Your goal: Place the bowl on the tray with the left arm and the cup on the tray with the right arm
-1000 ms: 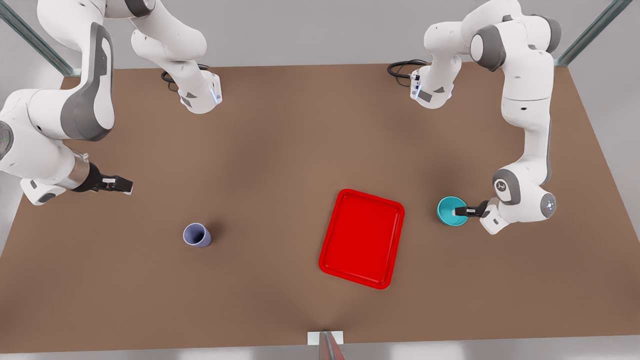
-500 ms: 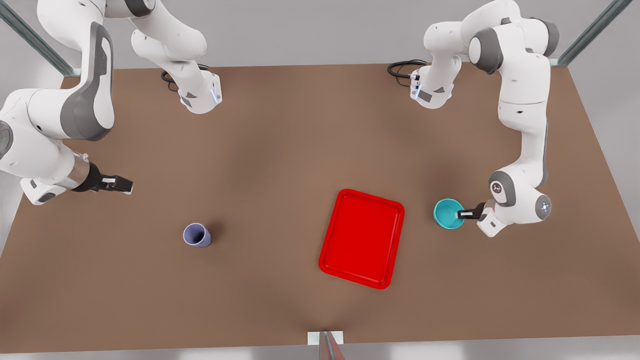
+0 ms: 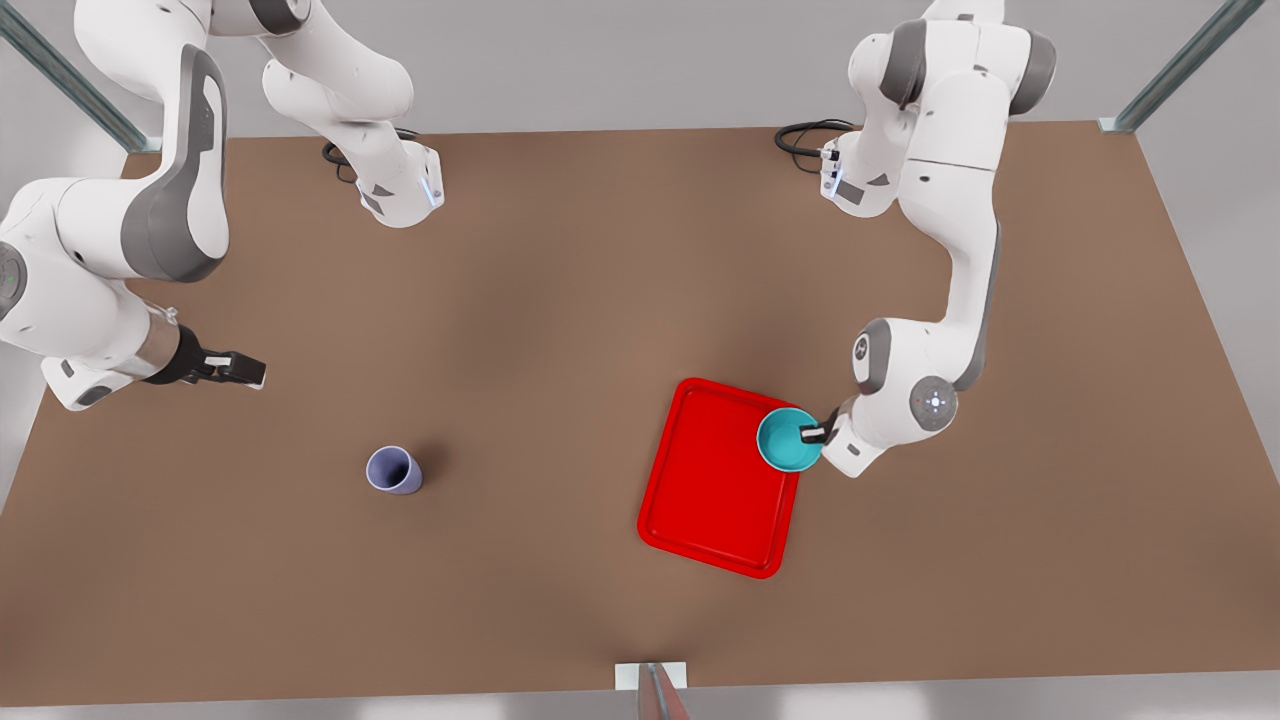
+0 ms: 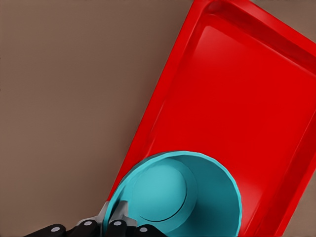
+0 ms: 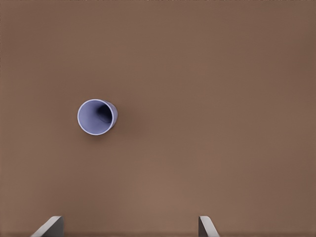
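My left gripper (image 3: 818,434) is shut on the rim of the teal bowl (image 3: 785,440), one finger inside and one outside. The bowl overlaps the right rim of the red tray (image 3: 715,500), near its far right corner in the front view. The left wrist view shows the bowl (image 4: 173,192) upright over the tray (image 4: 237,98), with the left gripper (image 4: 114,222) pinching its rim. The lavender cup (image 3: 392,469) stands upright on the table at the front view's left. My right gripper (image 3: 245,370) waits open, up and to the left of it. The right wrist view has the cup (image 5: 97,117) beyond the spread fingertips (image 5: 49,226).
The brown table (image 3: 560,300) has both arm bases and black cables (image 3: 805,135) along its far edge. A small grey mount (image 3: 650,680) sits at the middle of the near edge. Metal struts stand at the far corners.
My left gripper has carried the bowl toward the front view's left, from the table beside the tray to over the tray's right rim. The right arm and the cup have not moved.
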